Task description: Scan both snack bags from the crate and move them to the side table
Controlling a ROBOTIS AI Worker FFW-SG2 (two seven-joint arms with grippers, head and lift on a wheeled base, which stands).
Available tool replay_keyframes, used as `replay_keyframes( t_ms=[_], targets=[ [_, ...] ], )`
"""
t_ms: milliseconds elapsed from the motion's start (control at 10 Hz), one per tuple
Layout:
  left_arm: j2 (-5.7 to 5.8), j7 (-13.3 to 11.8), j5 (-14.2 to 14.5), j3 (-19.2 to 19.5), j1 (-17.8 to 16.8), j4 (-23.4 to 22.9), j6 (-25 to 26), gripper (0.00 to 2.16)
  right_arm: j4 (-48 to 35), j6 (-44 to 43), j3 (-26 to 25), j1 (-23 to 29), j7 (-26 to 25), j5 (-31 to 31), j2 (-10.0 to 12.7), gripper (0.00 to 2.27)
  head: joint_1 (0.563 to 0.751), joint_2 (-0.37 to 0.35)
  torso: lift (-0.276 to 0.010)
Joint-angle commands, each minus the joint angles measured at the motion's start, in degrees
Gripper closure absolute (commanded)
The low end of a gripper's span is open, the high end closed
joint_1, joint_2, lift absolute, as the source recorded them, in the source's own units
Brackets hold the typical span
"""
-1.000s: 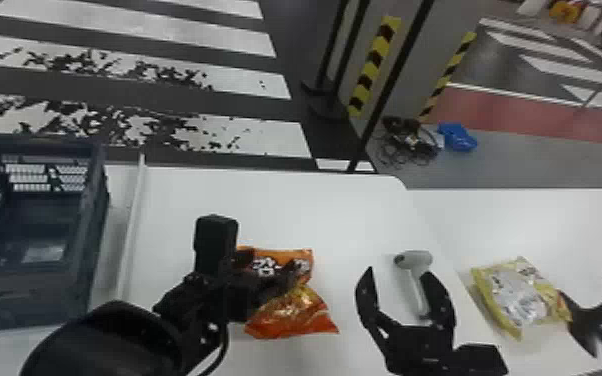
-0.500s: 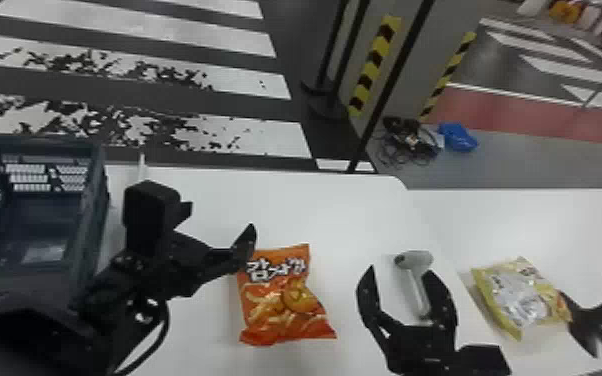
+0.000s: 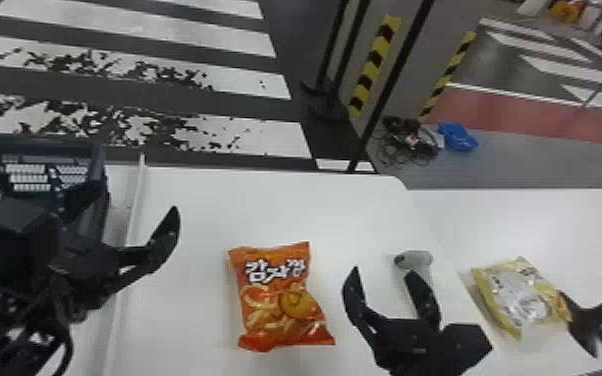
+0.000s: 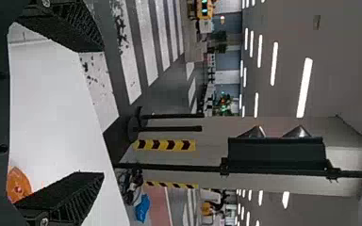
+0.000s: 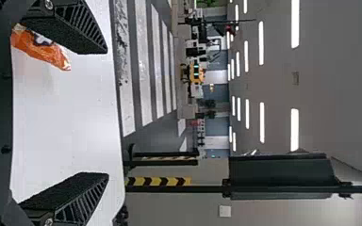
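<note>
One yellow snack bag (image 3: 520,297) shows in the head view.

Crate (image 3: 96,160) at left, snack bag (image 3: 277,300) mid-table, scanner (image 3: 417,259) right, second bag (image 3: 520,297) on side table (image 3: 540,220)

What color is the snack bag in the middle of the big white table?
Orange, best seen in the head view.

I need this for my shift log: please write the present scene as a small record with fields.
orange bag: on main table, between both end effectors
orange bag point: front side up
yellow bag: on side table
scanner: main table, partly hidden by right end effector
crate: far left, partly hidden by left arm
left end effector: open, empty
right end effector: open, empty
</note>
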Motion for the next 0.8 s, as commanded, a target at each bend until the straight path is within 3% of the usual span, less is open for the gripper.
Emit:
replay_keyframes(
  t_ms=[0,100,300,500,700],
  targets=[
    [1.53,0.11,0.56,3.13,4.16,-0.62,-5.70,0.07,-3.02,7.38,-0.08,-0.04,0.18,-1.19,-0.27,0.06,0.695,-0.315,-0.099],
    [2.85,0.11,1.62,5.68,7.94,-1.85,-6.93,0.07,-4.87,12.83,-0.08,-0.48,0.18,-2.16,-0.44,0.06,0.695,-0.289,-0.099],
    [4.61,0.03,3.46,9.29,13.21,-2.20,-11.85,0.07,-11.46,31.29,-4.65,-0.83,4.32,-11.21,-1.58,0.06,0.695,-0.234,-0.099],
    [4.96,-0.76,6.63,12.71,16.64,-2.20,-13.79,0.08,-14.98,42.72,-8.95,-1.36,9.06,-17.89,-1.76,0.10,0.695,-0.203,-0.099],
    [5.48,-0.85,7.86,14.91,20.77,-2.03,-20.12,0.08,-15.94,56.43,-14.58,-2.77,14.60,-26.42,-1.67,0.11,0.695,-0.171,-0.099]
  ],
)
